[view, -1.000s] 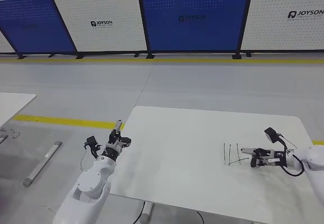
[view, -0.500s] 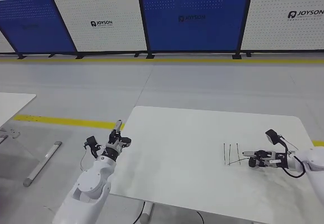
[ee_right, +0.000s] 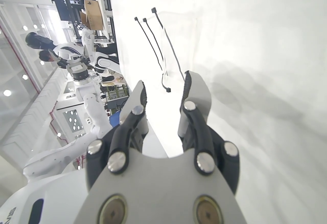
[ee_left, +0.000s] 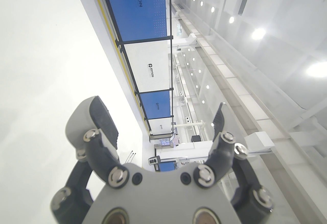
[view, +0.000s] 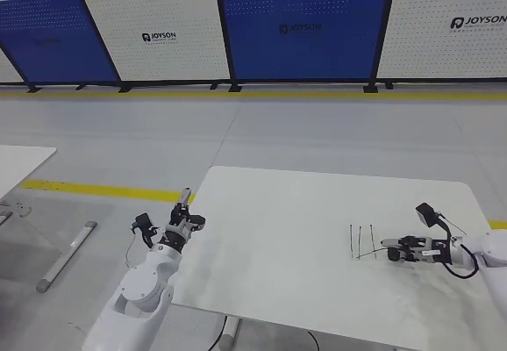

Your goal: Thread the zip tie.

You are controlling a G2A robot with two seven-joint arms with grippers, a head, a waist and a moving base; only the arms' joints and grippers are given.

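Note:
Thin black zip ties (view: 363, 242) lie close together on the right part of the white table (view: 280, 254). In the right wrist view the zip ties (ee_right: 155, 41) run side by side, and one end with a small head (ee_right: 167, 90) lies between the fingers. My right gripper (view: 384, 250) (ee_right: 165, 83) is half closed and closing, low over the table, right at the near ends of the ties. It holds nothing. My left gripper (view: 187, 205) (ee_left: 161, 112) is open and empty at the table's left edge, far from the ties, which appear tiny as zip ties (ee_left: 131, 154) in its wrist view.
The table's left edge (view: 192, 237) runs beside the left gripper, with floor beyond it. A second white table (view: 3, 171) stands off to the left. Blue and white panels (view: 302, 39) line the back of the room.
My right gripper has partly closed, staying at the ends of the zip ties. The left arm has not moved.

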